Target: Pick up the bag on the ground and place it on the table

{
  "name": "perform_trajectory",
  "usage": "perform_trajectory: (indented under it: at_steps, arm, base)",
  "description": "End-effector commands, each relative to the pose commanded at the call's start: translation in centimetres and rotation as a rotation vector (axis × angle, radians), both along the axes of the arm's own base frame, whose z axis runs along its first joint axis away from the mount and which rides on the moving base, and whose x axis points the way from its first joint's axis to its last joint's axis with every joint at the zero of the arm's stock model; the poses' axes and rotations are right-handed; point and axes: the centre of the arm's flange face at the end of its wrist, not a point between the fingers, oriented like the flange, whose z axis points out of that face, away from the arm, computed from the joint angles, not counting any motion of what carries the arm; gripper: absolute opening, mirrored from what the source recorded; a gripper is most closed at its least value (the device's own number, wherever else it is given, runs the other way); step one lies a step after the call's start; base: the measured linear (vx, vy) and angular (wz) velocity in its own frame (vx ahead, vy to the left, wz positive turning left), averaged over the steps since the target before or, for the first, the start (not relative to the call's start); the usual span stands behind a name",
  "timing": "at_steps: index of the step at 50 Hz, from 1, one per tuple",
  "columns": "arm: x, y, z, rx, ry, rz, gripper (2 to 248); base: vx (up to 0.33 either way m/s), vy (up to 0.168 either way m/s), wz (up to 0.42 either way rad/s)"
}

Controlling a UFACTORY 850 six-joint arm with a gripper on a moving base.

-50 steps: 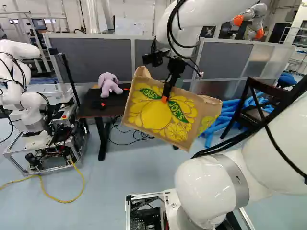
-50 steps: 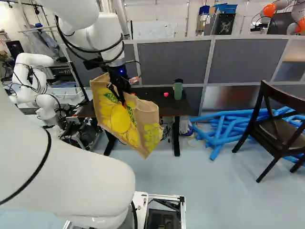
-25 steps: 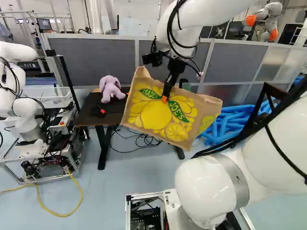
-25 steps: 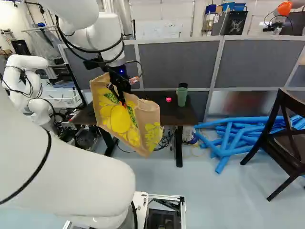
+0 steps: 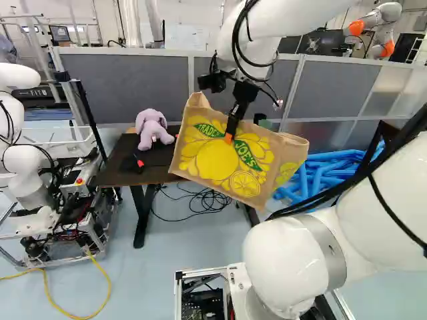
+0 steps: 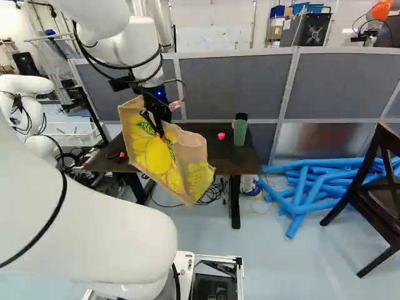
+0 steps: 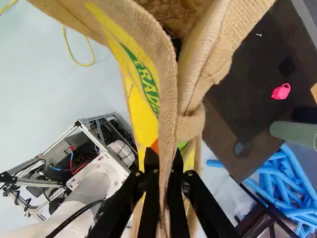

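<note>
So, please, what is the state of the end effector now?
End effector: closed, holding the bag by one side, between its two fingers.

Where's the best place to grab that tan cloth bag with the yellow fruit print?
Probably the upper rim of the bag, coming from above, one finger on each side of the cloth. That edge is thin, and the mouth gapes beside it, leaving room for a finger. The black two-fingered hand is pinching it there.

Plush toy (image 5: 152, 130), cup (image 6: 240, 132), chair (image 6: 379, 200)
</note>
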Motion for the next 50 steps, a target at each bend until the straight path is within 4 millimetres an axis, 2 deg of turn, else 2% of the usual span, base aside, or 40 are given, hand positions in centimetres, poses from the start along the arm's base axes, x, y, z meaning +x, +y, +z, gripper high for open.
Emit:
perform_trajectory:
  at_steps: [50]
  arm:
    - [0.00,0.00,0.00,0.000,0.000,0.000,22]
  base:
    - [0.098,0.002,0.001]
